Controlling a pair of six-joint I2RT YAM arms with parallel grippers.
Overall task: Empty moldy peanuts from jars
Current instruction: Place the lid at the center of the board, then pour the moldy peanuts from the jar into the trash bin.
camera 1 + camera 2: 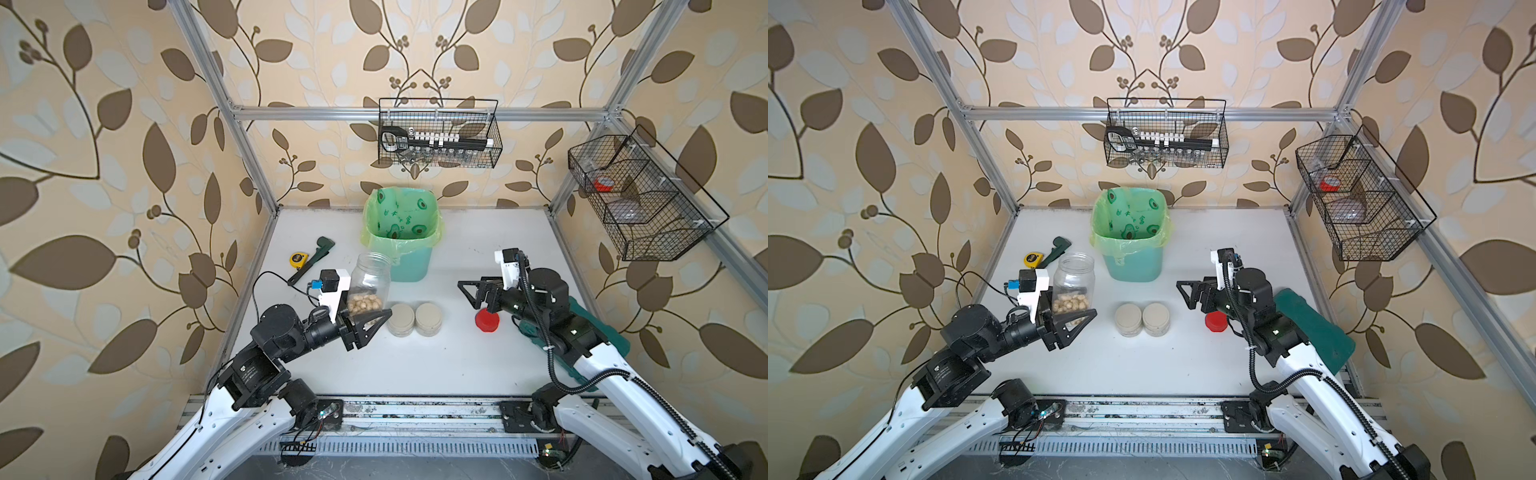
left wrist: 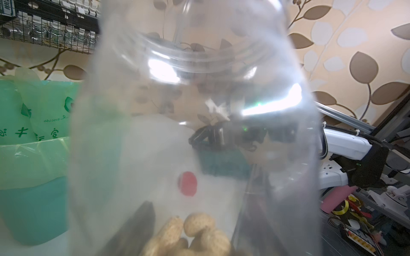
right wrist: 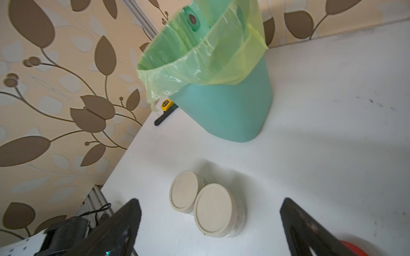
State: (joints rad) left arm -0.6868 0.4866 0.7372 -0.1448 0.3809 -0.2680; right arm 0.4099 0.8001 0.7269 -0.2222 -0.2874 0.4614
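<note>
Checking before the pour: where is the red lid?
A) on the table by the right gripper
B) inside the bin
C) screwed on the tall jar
A: the red lid lies on the table beside the right gripper, and the tall jar is uncapped.

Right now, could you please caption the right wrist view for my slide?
Open right gripper facing two short lidded jars, lined green bin beyond.

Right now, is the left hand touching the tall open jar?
Touching. In both top views the left hand clasps the tall jar at its base; in the left wrist view the glass fills the whole grasp.
</note>
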